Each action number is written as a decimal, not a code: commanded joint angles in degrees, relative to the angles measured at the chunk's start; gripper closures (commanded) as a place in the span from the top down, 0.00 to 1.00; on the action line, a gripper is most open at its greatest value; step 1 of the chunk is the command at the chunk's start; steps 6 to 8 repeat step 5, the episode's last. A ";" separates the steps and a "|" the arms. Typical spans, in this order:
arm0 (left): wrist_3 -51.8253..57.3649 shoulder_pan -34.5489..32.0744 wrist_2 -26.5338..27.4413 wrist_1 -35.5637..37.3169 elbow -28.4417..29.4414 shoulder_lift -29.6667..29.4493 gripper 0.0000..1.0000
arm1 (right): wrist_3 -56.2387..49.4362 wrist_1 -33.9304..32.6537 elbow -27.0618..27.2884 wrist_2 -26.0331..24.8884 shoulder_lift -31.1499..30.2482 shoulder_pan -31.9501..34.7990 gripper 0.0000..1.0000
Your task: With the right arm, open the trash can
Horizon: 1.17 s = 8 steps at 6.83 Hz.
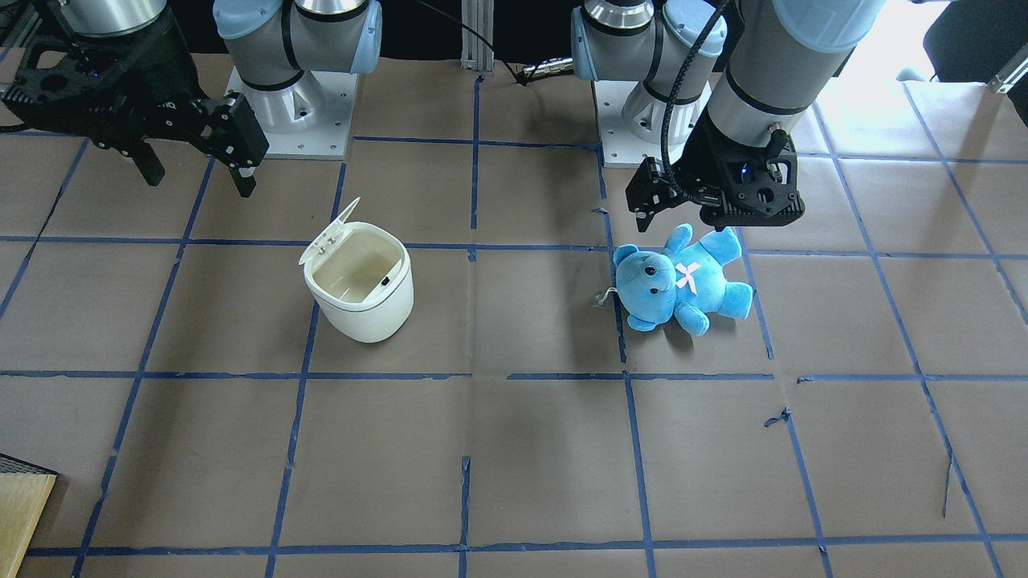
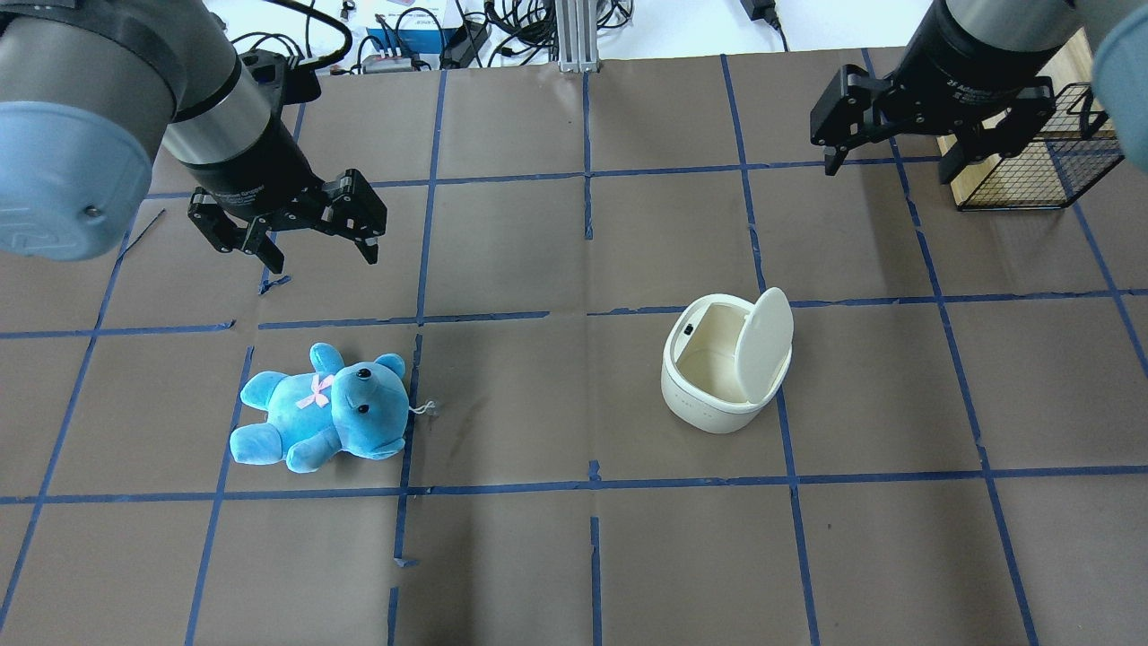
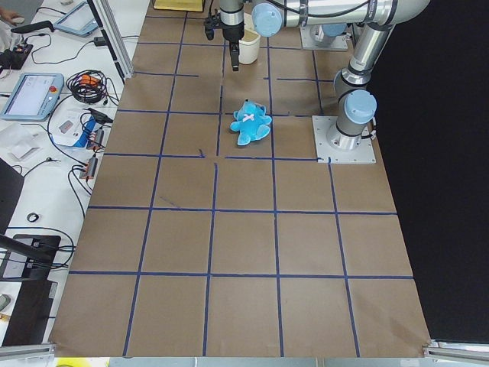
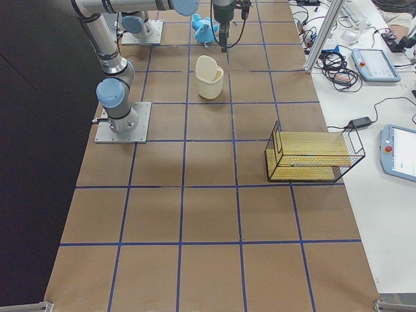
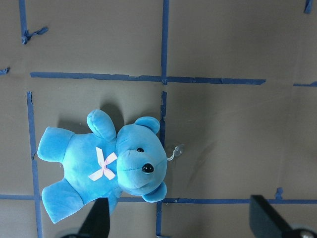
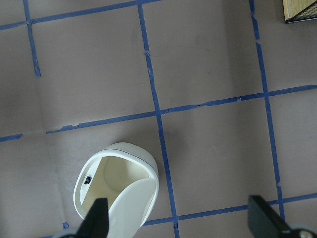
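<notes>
Right, brown table [image 2: 574, 556] w/ blue tape grid. Right arm [image 2: 978, 36] hangs high at the far edge, right gripper [image 2: 888, 170] spread wide, empty, well apart from the trash can [image 2: 708, 395]. That sits on the table's right half, lid [image 2: 767, 345] tipped up, cream inside showing. Left gripper [image 2: 323, 260] also spread, empty, above the teddy [image 2: 323, 408].

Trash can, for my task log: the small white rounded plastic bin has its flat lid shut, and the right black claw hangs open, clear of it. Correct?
No: the small white rounded plastic trash can has its flat lid swung up, open, as the overhead exterior view shows. The right black claw does hang open, clear of it.
</notes>
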 commanded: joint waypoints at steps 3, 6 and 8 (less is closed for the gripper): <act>0.00 0.00 0.00 0.00 0.00 0.00 1.00 | -1.17 -1.66 -0.09 -0.23 1.61 -0.42 1.00; 0.00 0.00 0.00 0.00 0.00 0.00 1.00 | -1.09 -1.57 -0.09 -0.23 1.61 -0.34 1.00; 0.00 0.00 0.00 0.00 0.00 0.00 1.00 | -1.09 -1.57 -0.09 -0.23 1.61 -0.34 1.00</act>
